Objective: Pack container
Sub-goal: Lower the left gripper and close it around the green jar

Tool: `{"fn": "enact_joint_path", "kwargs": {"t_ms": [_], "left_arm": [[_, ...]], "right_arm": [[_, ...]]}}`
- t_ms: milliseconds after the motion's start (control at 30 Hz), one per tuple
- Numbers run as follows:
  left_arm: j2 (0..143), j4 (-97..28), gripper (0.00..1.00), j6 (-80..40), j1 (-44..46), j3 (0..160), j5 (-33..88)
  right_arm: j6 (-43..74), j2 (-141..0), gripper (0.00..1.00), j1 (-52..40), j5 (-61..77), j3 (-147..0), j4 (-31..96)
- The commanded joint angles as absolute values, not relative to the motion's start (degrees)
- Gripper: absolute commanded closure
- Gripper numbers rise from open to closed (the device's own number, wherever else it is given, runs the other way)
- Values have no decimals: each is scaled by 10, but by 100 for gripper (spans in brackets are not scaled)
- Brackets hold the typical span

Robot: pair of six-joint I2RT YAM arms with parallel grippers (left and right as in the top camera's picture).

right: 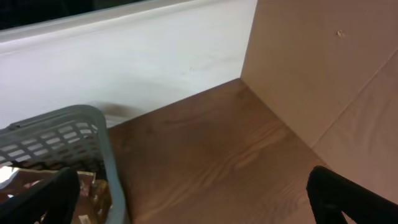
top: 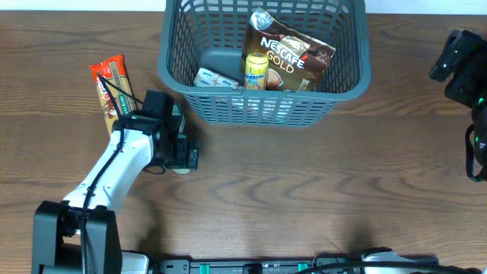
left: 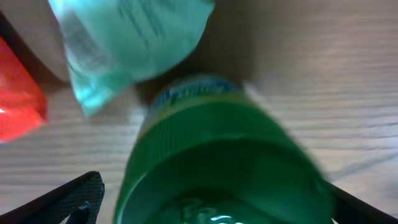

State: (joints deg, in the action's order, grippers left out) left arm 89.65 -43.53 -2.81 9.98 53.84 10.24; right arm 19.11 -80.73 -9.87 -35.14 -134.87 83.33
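The grey slatted container [top: 262, 106] stands at the back centre and holds a Nescafe Gold pouch [top: 289, 57], a yellow bottle [top: 256, 70] and a white-blue packet [top: 213, 78]. My left gripper [top: 183, 158] is low over the table in front of the container's left corner. In the left wrist view its fingers [left: 214, 199] straddle a green-capped bottle [left: 211, 143]; a gap shows beside the left finger. My right gripper [top: 450, 65] is at the far right, open and empty [right: 193, 205]. The container's corner shows in the right wrist view [right: 93, 143].
An orange snack bar [top: 110, 85] lies left of the container and shows red in the left wrist view [left: 18, 106]. A mint-green packet [left: 124, 43] lies just beyond the green-capped bottle. A white wall and a wooden side panel [right: 323, 68] bound the table's far right corner.
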Motion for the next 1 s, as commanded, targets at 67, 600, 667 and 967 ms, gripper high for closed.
{"fn": "enact_joint_path", "kwargs": {"t_ms": [67, 600, 667, 967], "left_arm": [[902, -429, 1, -35, 101, 527, 96], [902, -425, 46, -35, 101, 527, 96], [902, -425, 59, -35, 101, 527, 96], [902, -426, 94, -36, 101, 527, 96]], "right_arm": [[199, -806, 1, -94, -353, -1348, 834], [199, -806, 1, -94, -353, -1348, 834], [199, -806, 1, -94, -353, -1348, 834], [199, -806, 1, -94, -353, -1348, 834]]}}
